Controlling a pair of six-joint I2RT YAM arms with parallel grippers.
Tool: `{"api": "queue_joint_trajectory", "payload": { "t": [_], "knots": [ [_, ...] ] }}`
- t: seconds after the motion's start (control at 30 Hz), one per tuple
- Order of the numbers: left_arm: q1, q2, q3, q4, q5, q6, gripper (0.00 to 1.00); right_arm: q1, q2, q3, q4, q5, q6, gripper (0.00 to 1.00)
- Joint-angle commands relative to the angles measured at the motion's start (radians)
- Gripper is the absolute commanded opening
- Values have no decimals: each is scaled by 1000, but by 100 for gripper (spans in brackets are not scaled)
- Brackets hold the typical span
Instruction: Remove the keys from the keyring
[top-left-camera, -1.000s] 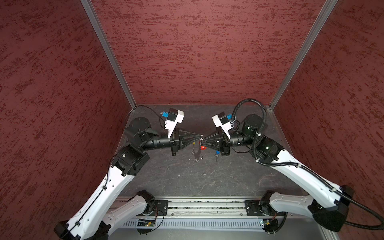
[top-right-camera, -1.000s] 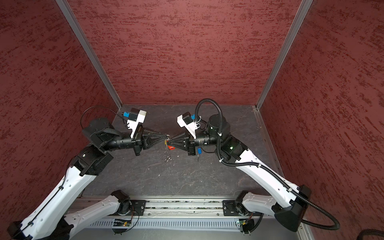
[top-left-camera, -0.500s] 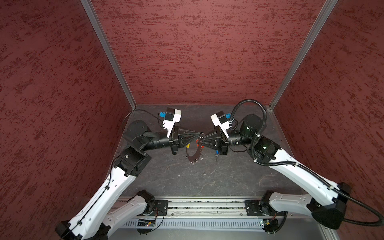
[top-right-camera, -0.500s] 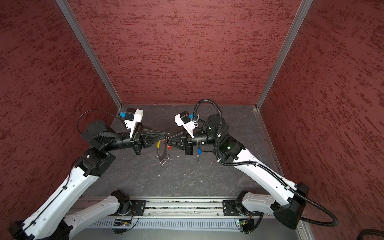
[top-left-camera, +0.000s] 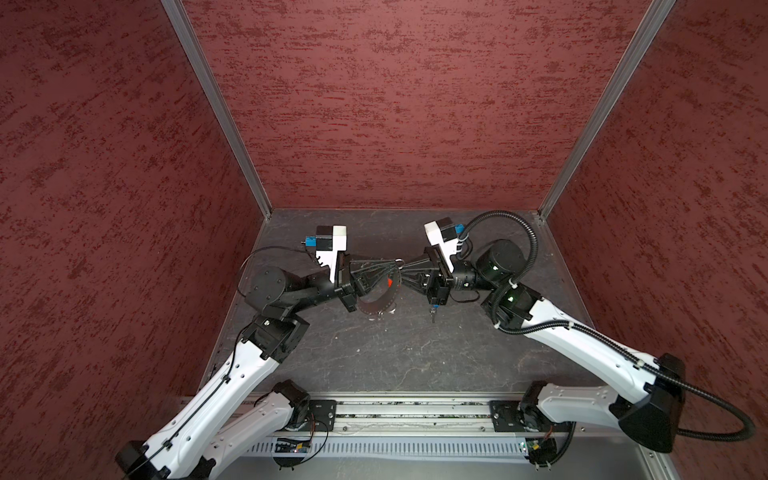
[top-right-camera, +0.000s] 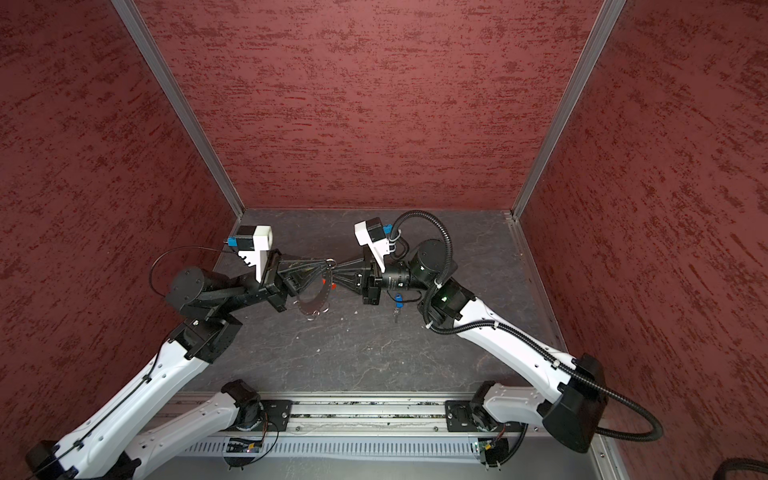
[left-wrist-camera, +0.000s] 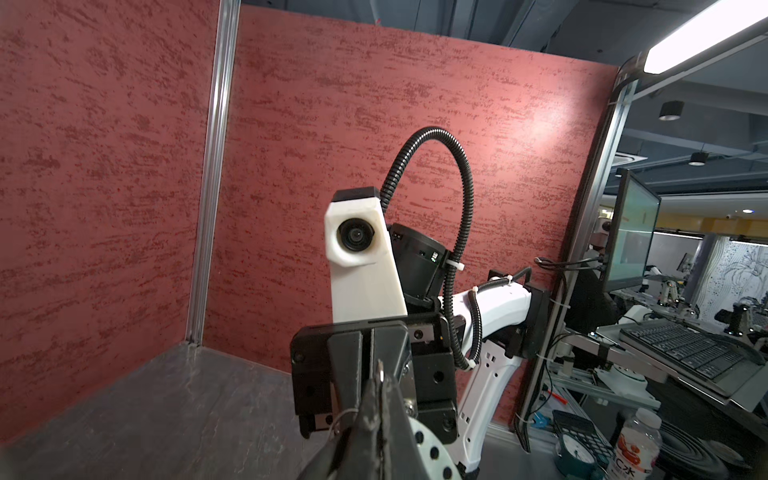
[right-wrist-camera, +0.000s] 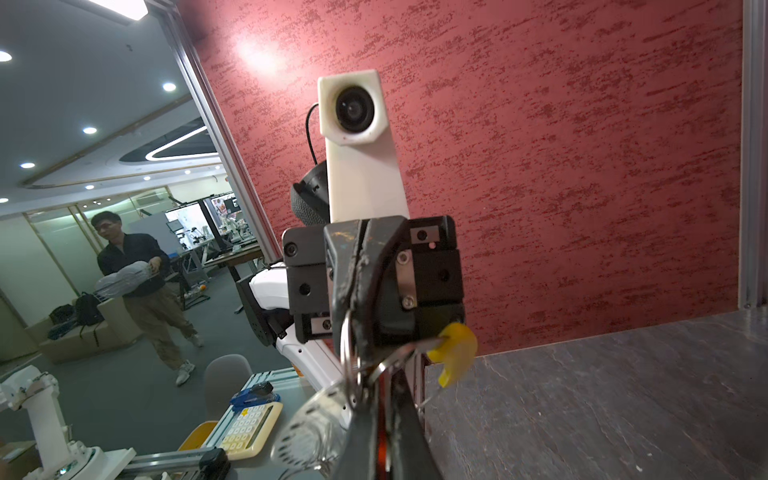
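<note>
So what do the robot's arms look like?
The left arm and right arm are white shells with black joints. The left gripper and right gripper are black, pointed, each topped by a white camera. The right arm has a ribbed black hose.

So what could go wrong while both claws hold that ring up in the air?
Both the left gripper and right gripper pinch the thin keyring in mid-air; a slip might drop it with the red key. The perforated strap hanging below could snag. The blue key, apparently on the table beneath, might get knocked aside.
</note>
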Motion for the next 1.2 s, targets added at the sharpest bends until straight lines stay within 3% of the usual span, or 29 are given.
{"api": "queue_joint_trajectory", "payload": {
  "t": [0.0, 0.53, 0.8, 1.17],
  "knots": [
    [-24, 16, -30, 124, -34, -40, 0, 8, 7, 32, 180, 21, 55, 0],
    [-25, 9, -71, 163, -83, -54, 0, 11, 60, 60, 287, -120, 182, 0],
    [-4, -46, -32, 20, -91, -8, 0, 10, -19, 54, -4, -7, -19, 0],
    [8, -85, 5, -81, -91, 32, 0, 11, -69, 92, -277, 121, -175, 0]
  ]
}}
